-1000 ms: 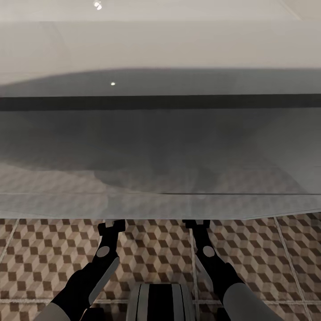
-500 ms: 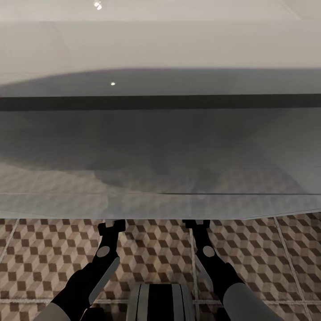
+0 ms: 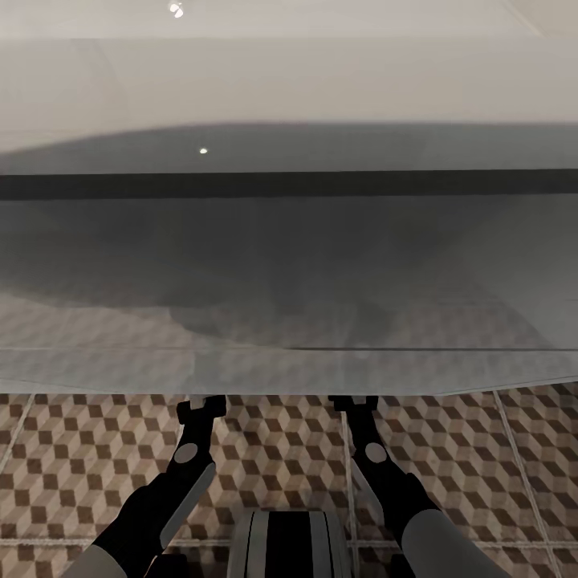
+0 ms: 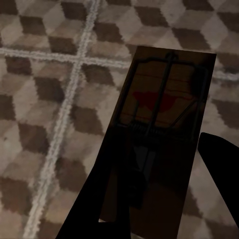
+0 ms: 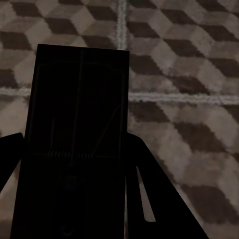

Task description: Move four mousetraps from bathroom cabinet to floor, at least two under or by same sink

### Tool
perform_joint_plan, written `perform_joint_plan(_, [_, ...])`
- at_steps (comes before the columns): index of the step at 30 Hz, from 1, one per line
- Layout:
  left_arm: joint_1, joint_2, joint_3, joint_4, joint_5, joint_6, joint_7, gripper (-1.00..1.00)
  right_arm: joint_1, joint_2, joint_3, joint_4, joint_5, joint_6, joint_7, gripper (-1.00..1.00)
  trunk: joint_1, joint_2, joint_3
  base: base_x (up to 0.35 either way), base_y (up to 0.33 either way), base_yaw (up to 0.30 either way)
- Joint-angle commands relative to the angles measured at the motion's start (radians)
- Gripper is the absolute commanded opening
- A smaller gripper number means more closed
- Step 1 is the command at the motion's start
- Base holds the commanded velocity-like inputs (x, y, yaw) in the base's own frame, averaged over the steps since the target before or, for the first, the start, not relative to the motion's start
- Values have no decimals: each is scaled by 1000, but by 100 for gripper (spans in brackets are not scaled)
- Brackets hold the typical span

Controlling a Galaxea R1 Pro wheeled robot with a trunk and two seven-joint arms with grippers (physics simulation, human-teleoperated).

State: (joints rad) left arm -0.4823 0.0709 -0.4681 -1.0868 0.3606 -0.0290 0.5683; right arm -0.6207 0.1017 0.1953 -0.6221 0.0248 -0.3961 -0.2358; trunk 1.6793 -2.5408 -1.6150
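Observation:
A mousetrap [image 4: 164, 99], a dark-brown board with wire parts and a red patch, sits between the fingers of my left gripper [image 4: 154, 169], which is shut on it just above the bathroom floor [image 4: 45, 99]. My right gripper [image 5: 74, 154] is shut on a second mousetrap [image 5: 79, 99], very dark, over the cube-pattern tiles [image 5: 189, 74]. In the head view both arms reach forward and low, with the left gripper [image 3: 201, 408] and the right gripper [image 3: 356, 404] at the near edge of a wide pale body [image 3: 289, 80] that hides their tips. The cabinet is out of view.
The pale body has a dark hollow [image 3: 289, 241] and spans the whole head view. The tile pattern shows faintly through its near part. I cannot tell whether it is the sink. The patterned floor [image 3: 80, 457] lies open on both sides of my arms.

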Motion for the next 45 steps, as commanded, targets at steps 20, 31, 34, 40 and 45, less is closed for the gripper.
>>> perform_joint_plan(20, [-1, 1, -6, -1, 9, -2, 9, -100, -1, 0, 4, -2, 1, -2, -7, -100, 0, 0, -1, 0, 0, 0])
perform_joint_plan(31, [-1, 1, -6, -1, 9, -2, 9, -100, -1, 0, 4, -2, 1, -3, -7, -100, 0, 0, -1, 0, 0, 0])
perform_joint_plan(34, [-1, 1, -6, -1, 9, -2, 9, -100, -1, 0, 4, -2, 1, -2, -7, -100, 0, 0, -1, 0, 0, 0])
perform_joint_plan(40, [-1, 1, -6, -1, 9, -2, 9, -100, -1, 0, 4, -2, 1, -3, -7, -100, 0, 0, -1, 0, 0, 0])
perform_joint_plan(45, [-1, 1, -6, -1, 9, -2, 9, -100, -1, 0, 4, -2, 1, -3, -7, -100, 0, 0, -1, 0, 0, 0])
